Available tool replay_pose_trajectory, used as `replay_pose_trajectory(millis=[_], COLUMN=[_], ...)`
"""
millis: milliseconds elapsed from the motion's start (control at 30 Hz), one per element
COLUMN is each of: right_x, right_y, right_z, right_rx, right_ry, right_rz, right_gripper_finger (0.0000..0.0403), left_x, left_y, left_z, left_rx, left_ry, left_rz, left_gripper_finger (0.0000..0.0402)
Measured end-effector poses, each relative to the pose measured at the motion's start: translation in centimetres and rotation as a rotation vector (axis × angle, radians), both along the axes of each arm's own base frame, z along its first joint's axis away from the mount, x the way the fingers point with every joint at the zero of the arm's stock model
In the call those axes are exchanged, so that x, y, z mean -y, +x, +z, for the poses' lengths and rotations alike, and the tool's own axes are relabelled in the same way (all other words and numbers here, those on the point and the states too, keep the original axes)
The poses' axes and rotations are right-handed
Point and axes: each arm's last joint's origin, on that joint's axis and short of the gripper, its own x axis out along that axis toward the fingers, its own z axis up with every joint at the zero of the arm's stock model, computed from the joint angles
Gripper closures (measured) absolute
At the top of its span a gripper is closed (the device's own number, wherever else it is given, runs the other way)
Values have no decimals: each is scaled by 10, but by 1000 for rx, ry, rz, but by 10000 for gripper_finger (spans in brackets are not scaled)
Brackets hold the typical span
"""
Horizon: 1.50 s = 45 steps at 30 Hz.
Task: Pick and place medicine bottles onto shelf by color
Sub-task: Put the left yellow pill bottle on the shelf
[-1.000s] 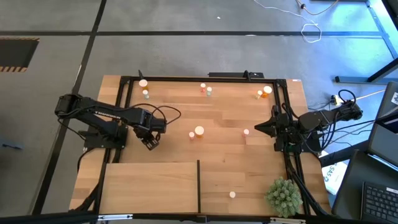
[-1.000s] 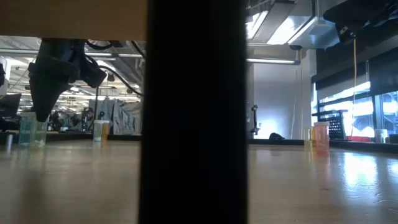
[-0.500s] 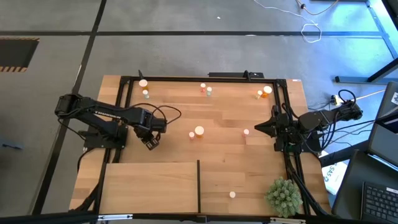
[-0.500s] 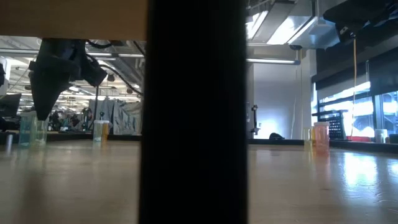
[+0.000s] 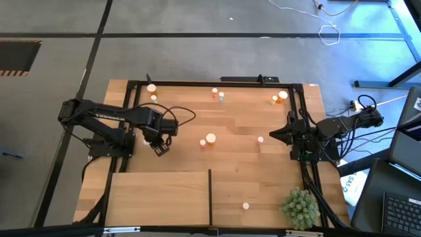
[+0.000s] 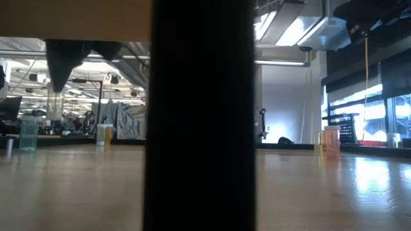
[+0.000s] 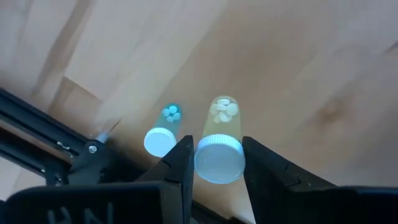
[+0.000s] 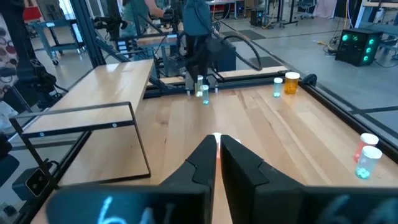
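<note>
My left gripper (image 5: pixel 160 146) hangs over the table's left part, shut on a clear yellowish-green medicine bottle (image 7: pixel 221 134) with a white cap. A smaller bluish-green bottle (image 7: pixel 163 134) stands on the table just beside it. More bottles stand at the far left (image 5: pixel 151 87), far middle (image 5: pixel 217 95), far right (image 5: pixel 281 96) and mid-table (image 5: pixel 210 138). The pale shelf (image 5: pixel 158 197) with its dark divider (image 5: pixel 210 196) lies along the near edge and bears no bottle. My right gripper (image 5: pixel 275 136) waits shut at the right edge. My left gripper pinches the yellowish-green bottle at its cap end (image 7: pixel 219 163) between its two fingers (image 7: pixel 184 163). The fingers point straight down from above. The bottle hangs upright below them, its base clear of the table.
A spiky green plant ball (image 5: pixel 300 207) sits at the near right corner. A black frame (image 5: pixel 131 118) borders the tabletop on three sides. In the low view the shelf's divider (image 6: pixel 200 115) blocks the middle of the picture. Bare wood lies between the gripper and the shelf.
My left gripper has risen straight up with the yellowish-green bottle, which now hangs clear of the table. The bluish-green bottle beside it has stayed where it stood.
</note>
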Motion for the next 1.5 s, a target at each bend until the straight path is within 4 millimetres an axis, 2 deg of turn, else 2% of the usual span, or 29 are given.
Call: replay_pose_trajectory(millis=[367, 667, 900, 1000, 1267, 1500], right_x=[0, 0, 1, 1, 0, -9], right_y=[0, 0, 0, 0, 0, 2], right_z=[1, 2, 2, 2, 2, 15], right_rx=[13, 16, 17, 16, 20, 7], right_ry=[-4, -46, -48, -49, -67, 22], right_rz=[1, -11, -19, -19, -5, 274], right_gripper_finger=[376, 376, 376, 376, 376, 376], left_x=[2, 24, 55, 67, 95, 115], left_y=[0, -15, -23, -28, -43, -56], left_z=[71, 118, 137, 144, 151, 151], left_rx=[79, 148, 223, 254, 263, 243], left_ry=[5, 18, 4, -21, -103, -151], left_rz=[-58, -199, -407, -445, -342, -294], left_gripper_finger=[305, 305, 305, 305, 305, 305])
